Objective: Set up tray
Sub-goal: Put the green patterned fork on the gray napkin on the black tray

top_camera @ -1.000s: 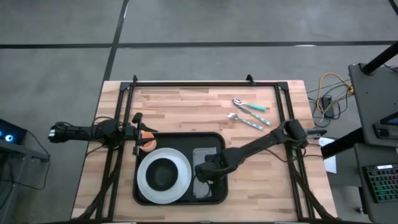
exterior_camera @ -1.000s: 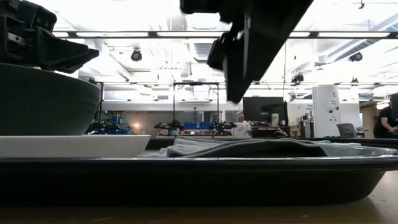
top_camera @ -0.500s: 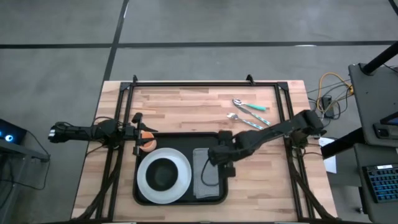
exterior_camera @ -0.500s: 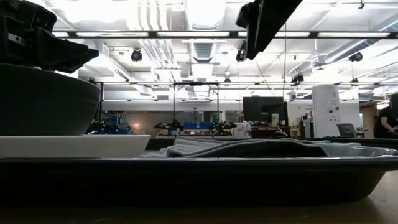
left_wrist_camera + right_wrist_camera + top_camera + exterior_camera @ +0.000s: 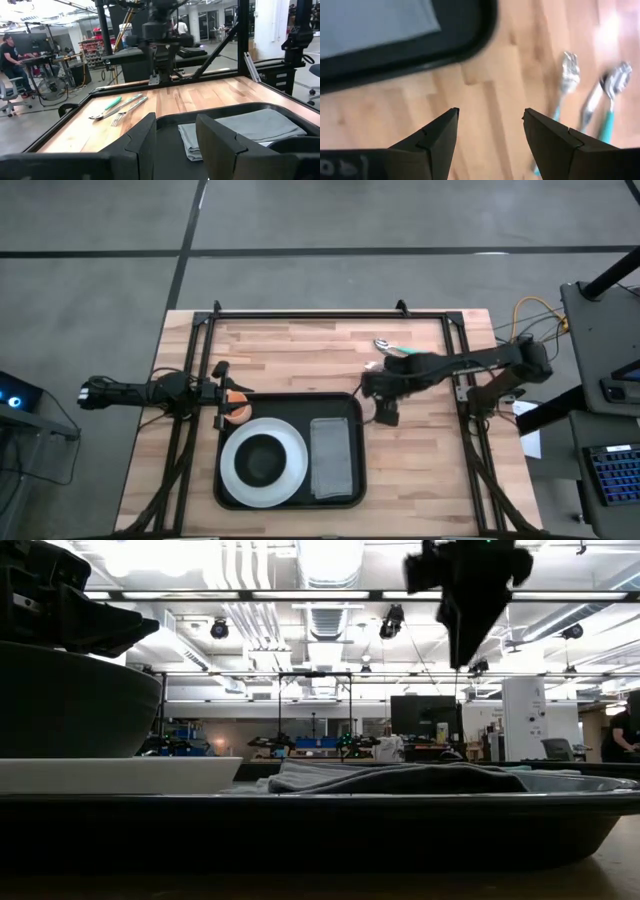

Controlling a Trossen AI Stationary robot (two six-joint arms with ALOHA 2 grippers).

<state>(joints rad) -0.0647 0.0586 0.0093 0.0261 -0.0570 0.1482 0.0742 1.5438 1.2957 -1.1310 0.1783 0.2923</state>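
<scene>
tray [image 5: 355, 402]: plate [image 5: 292, 442], cloth [image 5: 331, 457] | fork [image 5: 400, 374], spoon [image 5: 388, 346] beside, apart

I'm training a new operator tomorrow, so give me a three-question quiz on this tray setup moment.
1. True or false: the grey cloth lies inside the tray.
2. What lies on the wood outside the tray? A) a fork and a spoon B) a cup C) a knife alone
3. Fill in: the right gripper hangs over bare wood past the tray's far right corner with its jaws ____.

Key:
1. True; it lies right of the white plate, which holds the dark bowl.
2. A.
3. Open, and empty; the left gripper waits at the tray's far left corner.
</scene>
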